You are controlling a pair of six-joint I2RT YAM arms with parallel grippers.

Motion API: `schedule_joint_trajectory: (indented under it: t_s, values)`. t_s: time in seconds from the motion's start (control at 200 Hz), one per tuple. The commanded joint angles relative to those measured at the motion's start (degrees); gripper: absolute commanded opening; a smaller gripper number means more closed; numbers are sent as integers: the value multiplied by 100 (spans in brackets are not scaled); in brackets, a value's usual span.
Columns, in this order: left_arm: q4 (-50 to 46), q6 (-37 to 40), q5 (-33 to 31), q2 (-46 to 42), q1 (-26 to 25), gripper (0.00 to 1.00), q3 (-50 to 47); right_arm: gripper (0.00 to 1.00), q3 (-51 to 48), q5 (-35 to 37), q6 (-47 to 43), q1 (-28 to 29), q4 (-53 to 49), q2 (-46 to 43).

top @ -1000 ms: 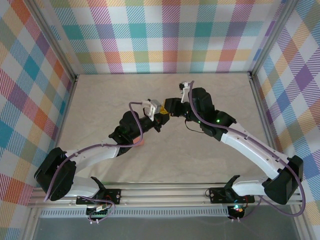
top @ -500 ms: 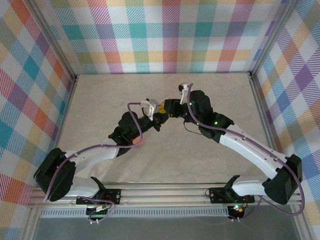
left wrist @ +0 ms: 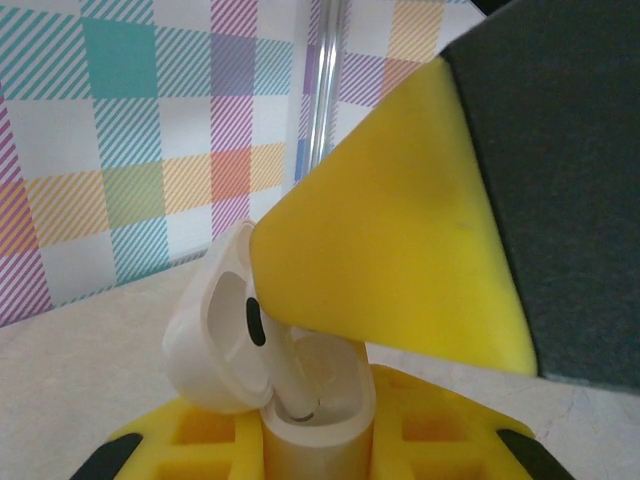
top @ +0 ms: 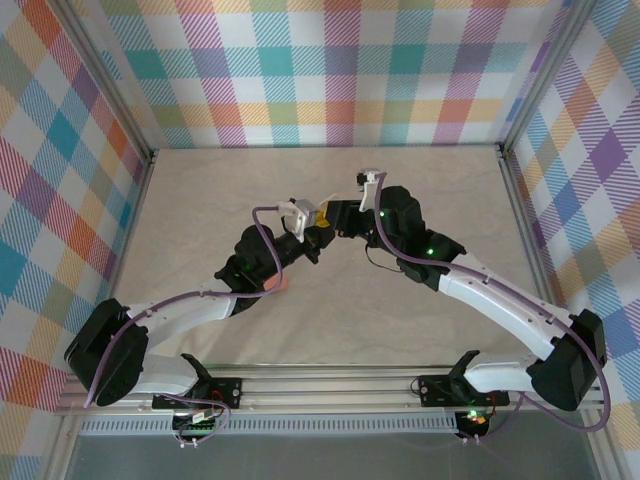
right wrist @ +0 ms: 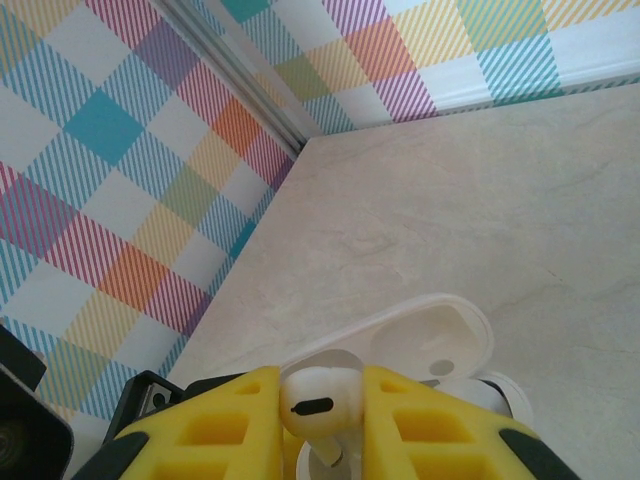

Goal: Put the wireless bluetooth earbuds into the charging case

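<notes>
Both arms reach inward; left hand point(top: 318, 236), right hand point(top: 338, 217) clamped, tips seemingly touching.

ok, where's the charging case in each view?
Top external: hidden where the left pincer and right pincer meet, mid-frame.
Left wrist: charging case bottom centre, hinged open to the left.
Right wrist: lower right, behind the white earbud.
Shared landmark: that earbud, stem in the case mouth.

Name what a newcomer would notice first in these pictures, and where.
Mid-table, the left gripper clamps a white charging case, lid open, between yellow fingers. The right gripper pinches a white earbud with its stem at the case's mouth. Bright checked walls ring the pale table.
</notes>
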Motion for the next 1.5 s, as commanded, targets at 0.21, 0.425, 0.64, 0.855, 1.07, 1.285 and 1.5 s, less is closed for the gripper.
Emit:
schedule_joint_trajectory:
  t_s: [0.21,0.425,0.64,0.855,1.07,1.285,1.5]
  values:
    - [562,-69,-171,-389,-54,0,29,23,-205,-174,-116,126,-91,16]
    - [569,-16,-215,-426,-52,0,13,24,-153,-229,-179,135,-277,19]
    - [545,33,-203,-423,-56,0,65,30,-111,-220,-157,135,-444,26]
    - [519,28,-212,-427,-56,0,62,30,-76,-203,-143,135,-461,55]
    - [502,39,-228,-444,-50,0,47,31,-108,-117,-77,135,-501,26]
    - [469,44,-216,-441,-58,0,11,30,-205,50,189,139,-479,-44]
    - [531,59,-255,-465,-56,0,-37,28,-214,90,646,135,-586,-6]
